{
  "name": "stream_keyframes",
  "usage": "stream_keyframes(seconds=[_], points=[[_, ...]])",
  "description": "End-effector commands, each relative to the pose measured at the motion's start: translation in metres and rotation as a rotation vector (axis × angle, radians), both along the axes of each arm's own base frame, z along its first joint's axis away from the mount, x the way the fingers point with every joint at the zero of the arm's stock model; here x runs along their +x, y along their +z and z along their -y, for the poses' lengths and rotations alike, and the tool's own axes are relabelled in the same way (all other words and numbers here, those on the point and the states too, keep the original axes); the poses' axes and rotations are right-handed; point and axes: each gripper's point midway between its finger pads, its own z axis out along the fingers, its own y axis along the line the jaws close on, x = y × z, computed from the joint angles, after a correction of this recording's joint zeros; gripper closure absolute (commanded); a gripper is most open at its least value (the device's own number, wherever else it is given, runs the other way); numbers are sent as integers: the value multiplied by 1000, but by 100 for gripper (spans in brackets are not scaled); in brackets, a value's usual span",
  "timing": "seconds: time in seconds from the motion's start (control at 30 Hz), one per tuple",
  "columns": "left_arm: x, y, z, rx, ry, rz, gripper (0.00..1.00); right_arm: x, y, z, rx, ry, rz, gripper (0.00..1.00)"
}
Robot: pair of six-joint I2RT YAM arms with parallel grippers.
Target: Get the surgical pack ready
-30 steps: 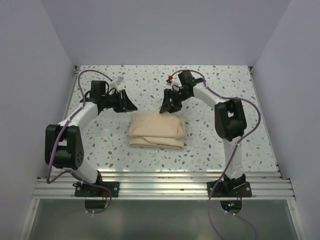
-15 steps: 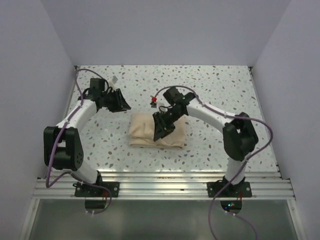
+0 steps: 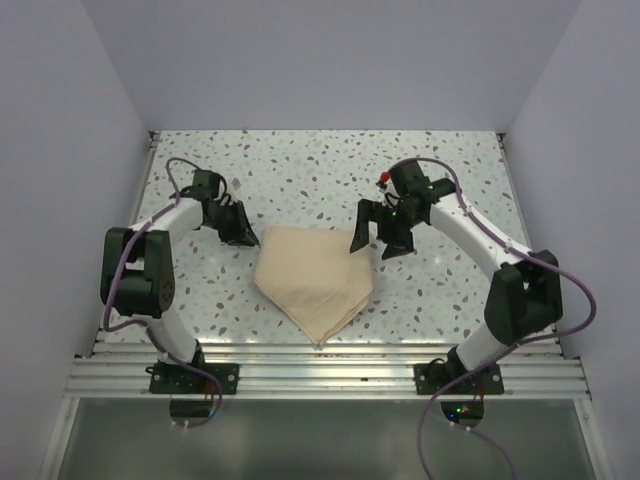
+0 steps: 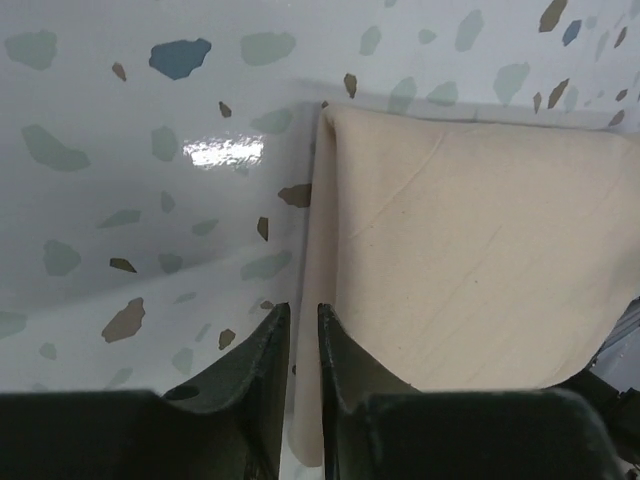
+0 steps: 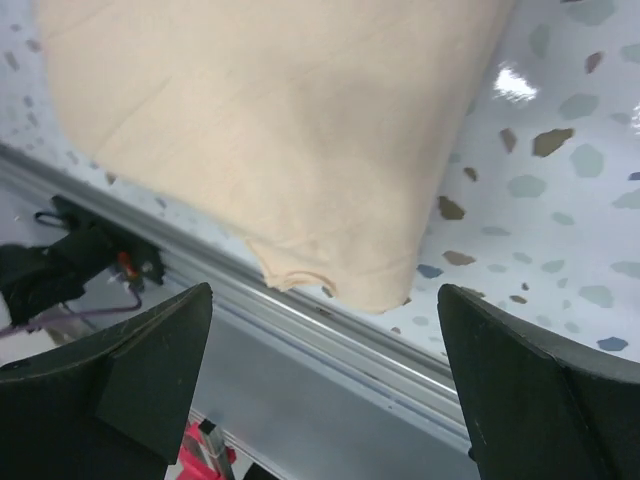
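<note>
The surgical pack is a tan cloth bundle [image 3: 312, 280] lying mid-table, with one flap spread into a point toward the near edge. My left gripper [image 3: 243, 236] sits low at the bundle's far-left corner. In the left wrist view its jaws [image 4: 303, 312] stand a narrow slit apart astride the cloth's folded left edge [image 4: 322, 250]; whether they pinch it does not show. My right gripper [image 3: 378, 245] hovers at the far-right corner, open wide with nothing between its fingers [image 5: 325, 290]. The cloth [image 5: 270, 130] fills the top of the right wrist view.
Speckled white tabletop [image 3: 450, 170] surrounds the bundle. An aluminium rail [image 3: 320, 375] runs along the near edge and shows below the cloth's tip as a rail [image 5: 380, 350] in the right wrist view. Plain walls stand on three sides.
The right gripper left the top of the bundle, swung back to the right and opened wide. The bundle now has a flap spread toward the near edge. The left gripper came down to its corner and narrowed.
</note>
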Motion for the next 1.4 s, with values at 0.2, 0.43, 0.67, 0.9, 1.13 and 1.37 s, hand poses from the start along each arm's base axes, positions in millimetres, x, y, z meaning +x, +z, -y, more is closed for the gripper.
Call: stream_keyframes(seconds=[0.2,0.43,0.67,0.9,1.13,1.37], points=[[-40,-34,-4,38,-33,-155,94,49,-61,47,-290,-201,-83,29],[-67,-46,23,-21,-126,-210,100,52,-95,41,-269,-143,-171,90],[-92,-50,56,-168,-175,-270,100,71,-113,2,-118,-94,-256,89],[-112,-51,46,-89,-68,-307,93,122,-104,-44,66,-131,-271,89],[-127,-29,4,39,115,-375,83,222,-84,-53,75,-222,-119,72],[-85,57,-30,153,137,-31,68,217,-84,40,-160,-334,-105,21]])
